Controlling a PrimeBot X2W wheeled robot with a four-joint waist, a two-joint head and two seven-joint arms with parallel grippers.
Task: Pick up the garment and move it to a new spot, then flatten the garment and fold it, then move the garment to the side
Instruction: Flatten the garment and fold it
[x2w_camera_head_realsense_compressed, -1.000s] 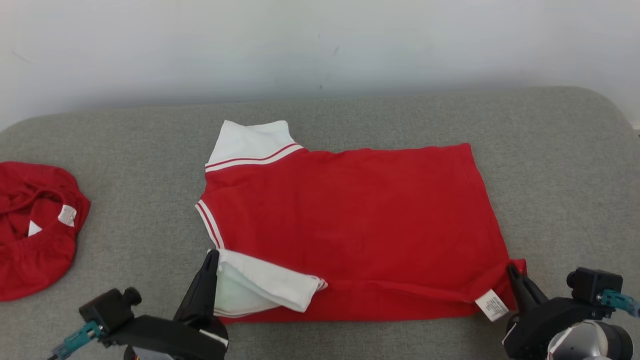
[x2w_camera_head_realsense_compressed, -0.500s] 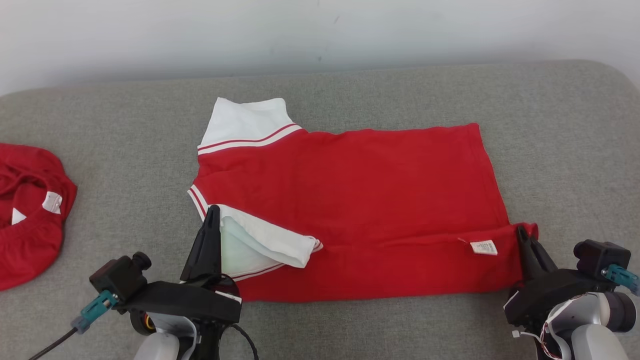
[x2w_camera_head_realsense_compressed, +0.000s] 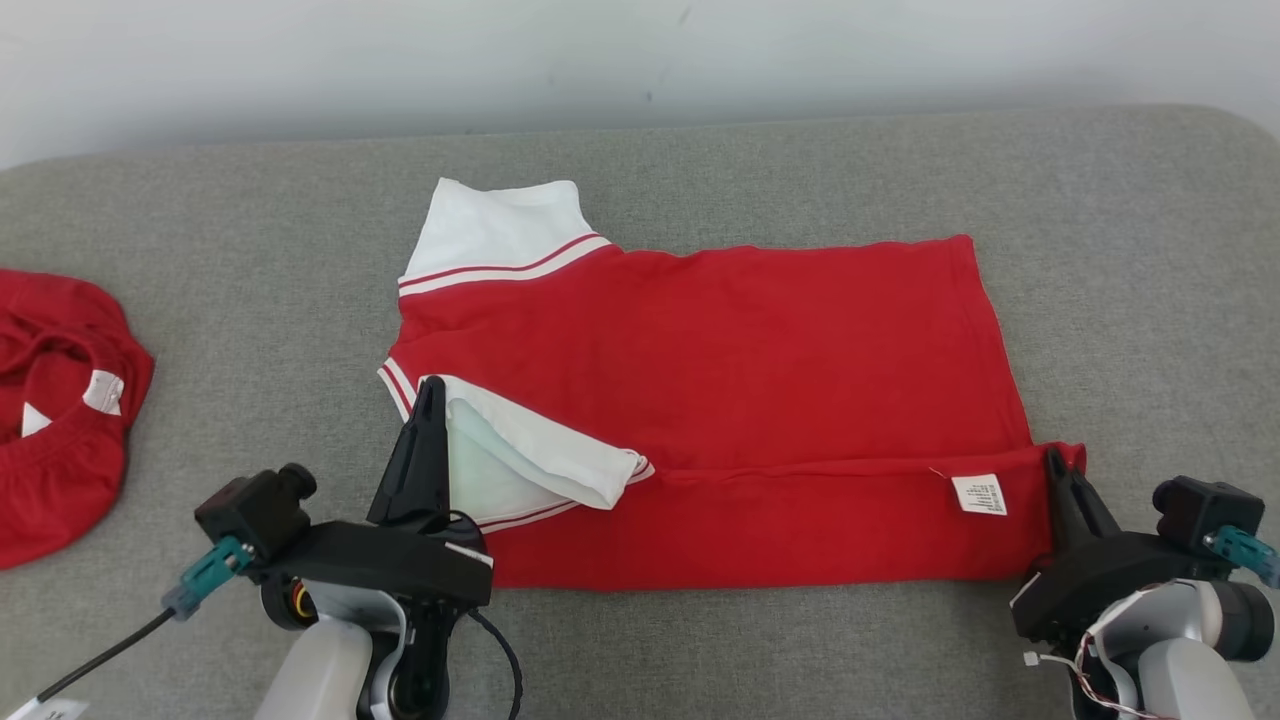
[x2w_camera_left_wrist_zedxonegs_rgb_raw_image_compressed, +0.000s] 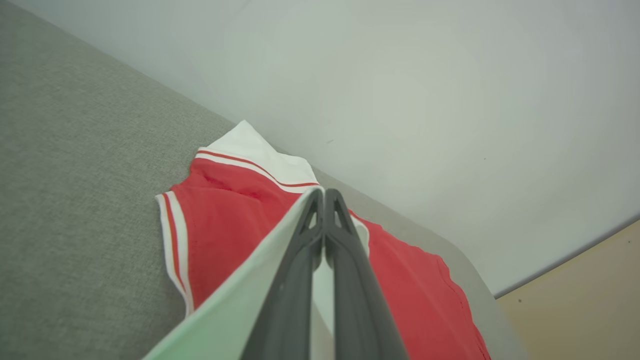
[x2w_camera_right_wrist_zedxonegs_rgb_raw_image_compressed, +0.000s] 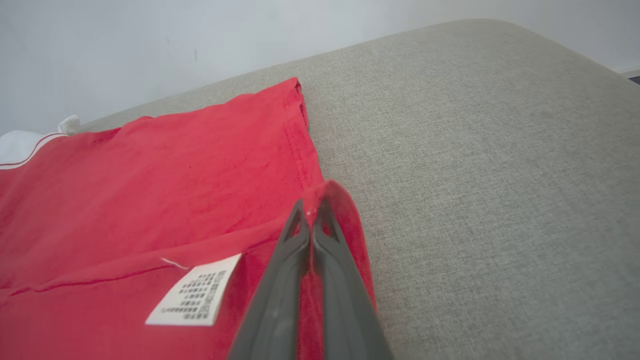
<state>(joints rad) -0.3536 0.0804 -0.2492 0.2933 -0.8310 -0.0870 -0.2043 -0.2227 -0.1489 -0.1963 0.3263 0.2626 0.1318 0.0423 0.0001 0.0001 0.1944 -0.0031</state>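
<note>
The garment (x2w_camera_head_realsense_compressed: 720, 350) is a red shirt with white sleeves, spread across the grey cushion, its near long edge folded up and over. My left gripper (x2w_camera_head_realsense_compressed: 432, 385) is shut on the near white sleeve (x2w_camera_head_realsense_compressed: 520, 460), lifting it over the red body; the left wrist view has the white cloth (x2w_camera_left_wrist_zedxonegs_rgb_raw_image_compressed: 235, 310) pinched between the fingers (x2w_camera_left_wrist_zedxonegs_rgb_raw_image_compressed: 350, 270). At the hem corner near the white care label (x2w_camera_head_realsense_compressed: 979, 494), my right gripper (x2w_camera_head_realsense_compressed: 1052, 458) is shut on red cloth. The right wrist view has that corner (x2w_camera_right_wrist_zedxonegs_rgb_raw_image_compressed: 340, 210) draped over the fingers (x2w_camera_right_wrist_zedxonegs_rgb_raw_image_compressed: 330, 295).
A second red garment (x2w_camera_head_realsense_compressed: 55, 420) lies crumpled at the cushion's left edge. The grey cushion (x2w_camera_head_realsense_compressed: 1140, 300) runs back to a pale wall (x2w_camera_head_realsense_compressed: 640, 60) and curves off at the right. Bare cushion lies behind and right of the shirt.
Both grippers have carried the shirt's near edge away from me, over the body, widening the fold. The label has moved with the cloth. The head camera has tilted down a little.
</note>
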